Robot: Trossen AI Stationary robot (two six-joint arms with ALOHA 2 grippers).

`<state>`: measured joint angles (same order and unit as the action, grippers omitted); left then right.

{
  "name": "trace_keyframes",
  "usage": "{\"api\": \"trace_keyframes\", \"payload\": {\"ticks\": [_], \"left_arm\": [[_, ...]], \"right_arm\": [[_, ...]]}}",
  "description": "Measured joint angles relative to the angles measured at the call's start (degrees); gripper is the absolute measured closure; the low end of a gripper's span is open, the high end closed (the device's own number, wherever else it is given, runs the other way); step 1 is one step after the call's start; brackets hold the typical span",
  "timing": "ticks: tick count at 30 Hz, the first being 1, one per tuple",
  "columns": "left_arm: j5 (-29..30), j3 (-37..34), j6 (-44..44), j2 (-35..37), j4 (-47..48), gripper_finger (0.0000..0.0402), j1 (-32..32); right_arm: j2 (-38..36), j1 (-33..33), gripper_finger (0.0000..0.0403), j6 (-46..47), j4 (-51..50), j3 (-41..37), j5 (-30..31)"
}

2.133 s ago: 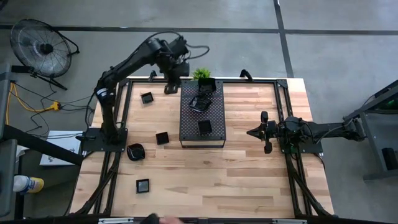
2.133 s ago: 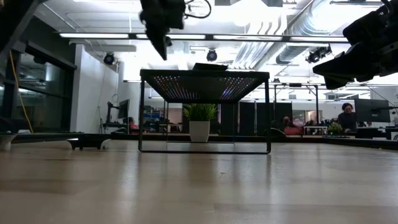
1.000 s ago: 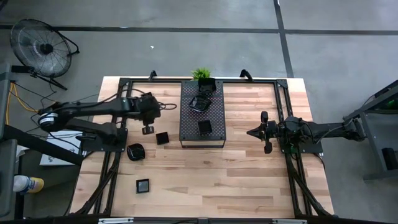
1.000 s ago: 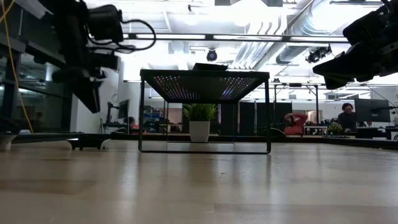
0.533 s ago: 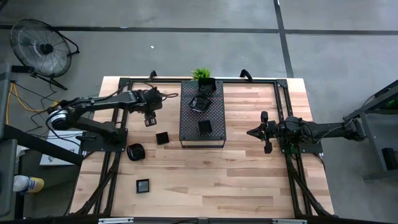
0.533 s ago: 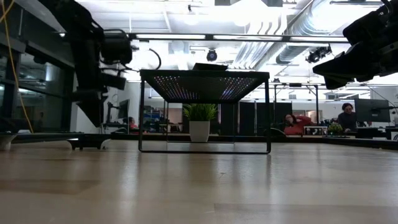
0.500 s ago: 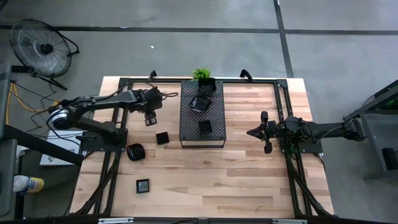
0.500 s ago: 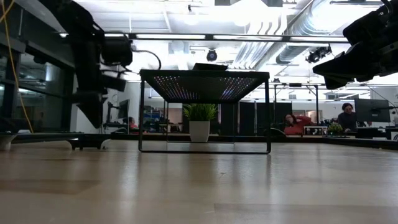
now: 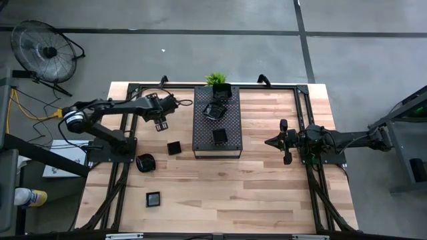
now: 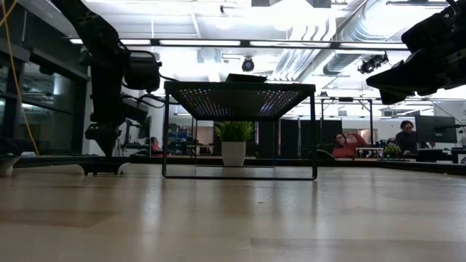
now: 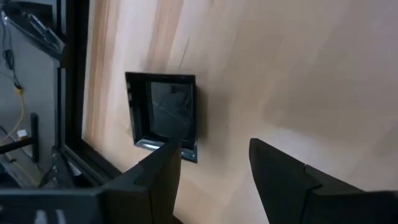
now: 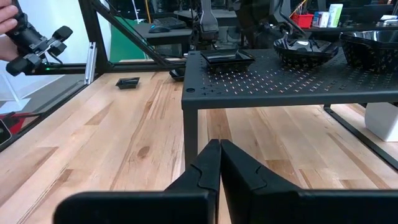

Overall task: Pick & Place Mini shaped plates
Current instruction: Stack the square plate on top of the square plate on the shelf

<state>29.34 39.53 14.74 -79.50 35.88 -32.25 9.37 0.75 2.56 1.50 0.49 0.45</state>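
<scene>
- The left gripper (image 9: 160, 125) hangs above the table (image 9: 267, 200) on the left side of the perforated tray (image 9: 217, 137), its fingers (image 11: 158, 177) spread apart with nothing between them.
- In the left wrist view a square mini plate (image 11: 163, 113) lies flat on the wood just ahead of the fingertips, close to the black frame rail at the table edge; the plate is not touched.
- The right gripper (image 9: 270, 141) waits to the right of the tray, well apart from it, fingers pressed together and empty.
- On the tray sit three mini plates: a square one (image 9: 219, 135) near its front end, a rounded wavy one (image 9: 213, 110) farther back, and another (image 9: 222, 93) at the back end, next to the green plant (image 9: 215, 79).
- Left of the tray on the table: a square plate (image 9: 174, 148) just beside the tray's front corner, a rounded plate (image 9: 145, 162) farther left, and a square plate (image 9: 153, 198) well in front of them.
</scene>
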Motion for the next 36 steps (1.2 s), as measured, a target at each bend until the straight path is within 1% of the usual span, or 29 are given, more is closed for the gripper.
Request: {"api": "trace_keyframes", "payload": {"ticks": [7,12,23,30,36], "left_arm": [[2.4,0.0,-0.3,0.0,0.1,0.0218,0.0],[3.3,0.0,-1.1,-2.8,0.0,0.0218,1.0],[10.6,0.0,-1.8,-6.9,-1.7,0.0218,2.0],[12.8,0.0,-2.8,-10.0,-3.5,0.0218,1.9],[12.1,0.0,-3.0,-11.9,-4.5,0.0218,1.9]], "right_arm": [[0.0,0.0,0.0396,0.0,0.0,0.0,0.0],[0.0,0.0,0.0393,0.0,0.0,0.0,0.0],[0.0,0.0,0.0398,0.0,0.0,0.0,0.0],[0.0,0.0,0.0399,0.0,0.0,0.0,0.0],[0.0,0.0,0.0399,0.0,0.0,0.0,0.0]]}}
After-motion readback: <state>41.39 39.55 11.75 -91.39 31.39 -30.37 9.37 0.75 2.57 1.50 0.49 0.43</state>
